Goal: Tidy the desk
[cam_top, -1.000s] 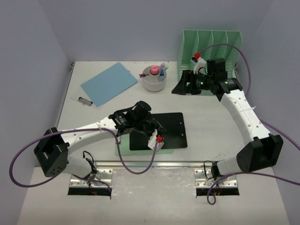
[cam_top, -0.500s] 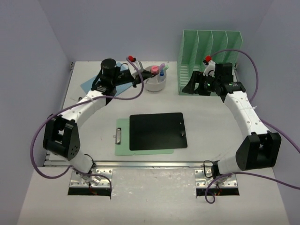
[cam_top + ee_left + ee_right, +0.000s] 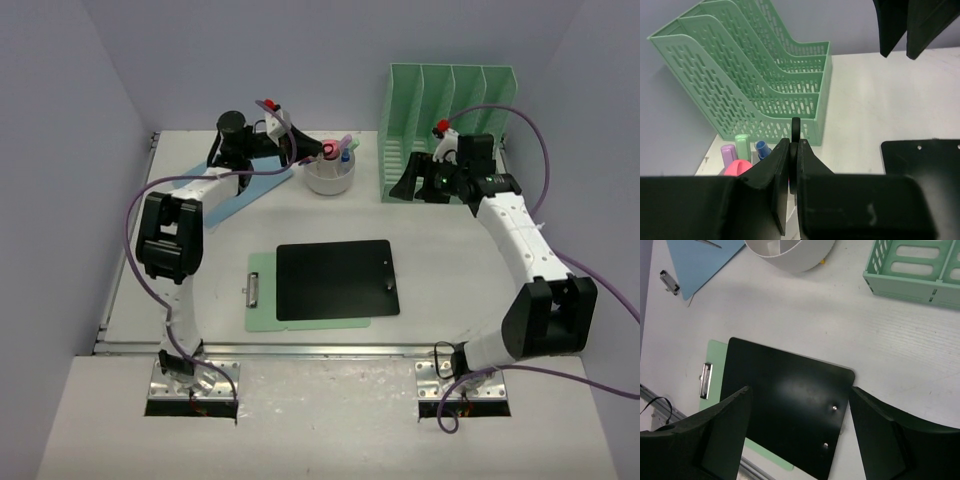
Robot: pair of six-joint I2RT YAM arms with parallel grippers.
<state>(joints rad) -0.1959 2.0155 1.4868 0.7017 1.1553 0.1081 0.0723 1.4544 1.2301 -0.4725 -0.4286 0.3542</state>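
— What are you worrying about here?

— Starting at the left: the left hand (image 3: 793, 144) is pinching a pair of black-handled scissors. Its jaws are almost together, just above the white cup (image 3: 330, 180) at the far side of the counter (image 3: 450, 290), which is spreading under everything. If the hand is letting go off-centre, I judge the scissors are glancing off the rim or the markers (image 3: 742, 145) standing inside and sliding away. Dropping too low, the fingers could be tipping the cup.

— And further right?

— The right hand (image 3: 799, 392) is hanging wide open, holding nothing, near the near-left corner of the mint rack (image 3: 450, 95). A careless swing could be knocking it.

— How are the arms lying?

— The left arm (image 3: 165, 235) is stretching far along the left side, its forearm crossing over the blue clipboard (image 3: 215, 200) and its wrist turning right toward the cup. In the middle, the black clipboard (image 3: 335, 280) is lying on a green clipboard (image 3: 258, 300), well apart from both hands. The right arm (image 3: 515, 230) is reaching far, its hand tilting down toward the centre.
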